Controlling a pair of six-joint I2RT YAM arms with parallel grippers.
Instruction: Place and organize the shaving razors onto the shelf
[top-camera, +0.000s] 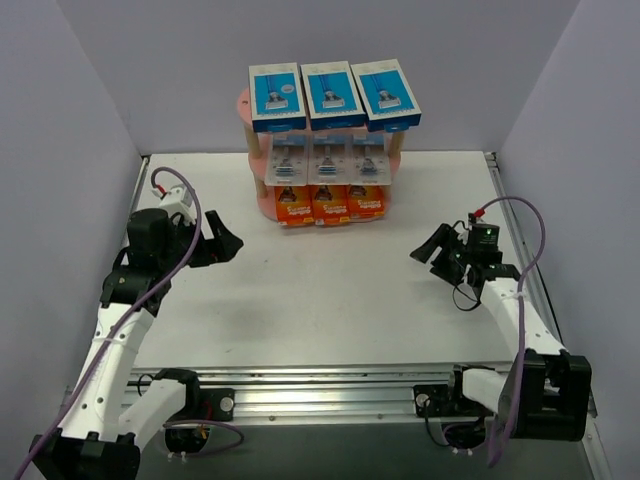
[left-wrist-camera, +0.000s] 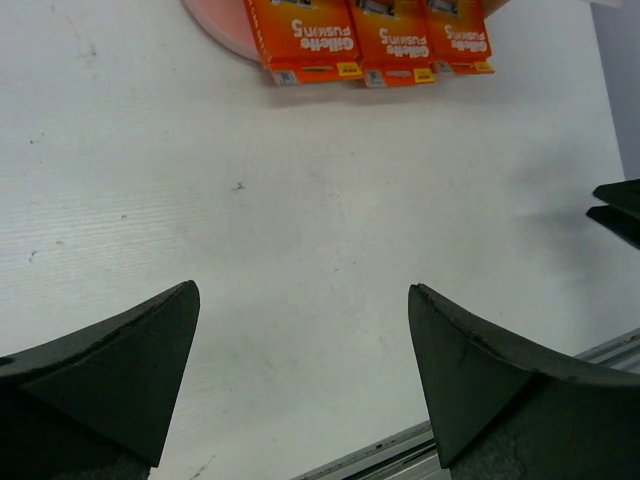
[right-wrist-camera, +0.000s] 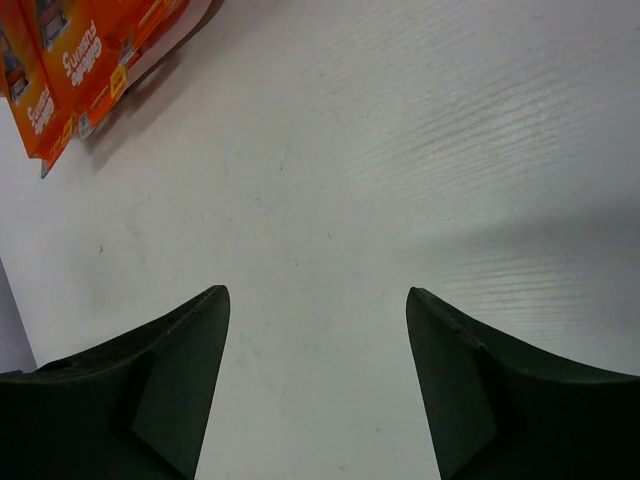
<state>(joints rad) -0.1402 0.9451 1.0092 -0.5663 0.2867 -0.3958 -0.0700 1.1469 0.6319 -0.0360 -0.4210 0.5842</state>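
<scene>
Left side: the left claw hangs over the table, well short of the shelf and pointed towards the table's middle. Its fingers stand wide apart. In the left wrist view only bare table shows between them, so it holds nothing.

Centre, far edge: the shelf stands against the back wall, all three tiers filled.
- Top tier: three blue boxes side by side, faces to the front, edges touching or nearly so.
- Middle tier: three blister packs in a row, each beneath a box.
- Lowest tier: three orange cards in a row, faces to the front, leaning back. Whether their lower edges rest on the pink board or on the table cannot be told.

No pack lies loose on the table in any view.

Right side: the right claw hangs over the table, apart from the shelf and angled towards the centre. Its fingers are parted, somewhat less widely than the left pair, with bare table between them. It holds nothing.
</scene>
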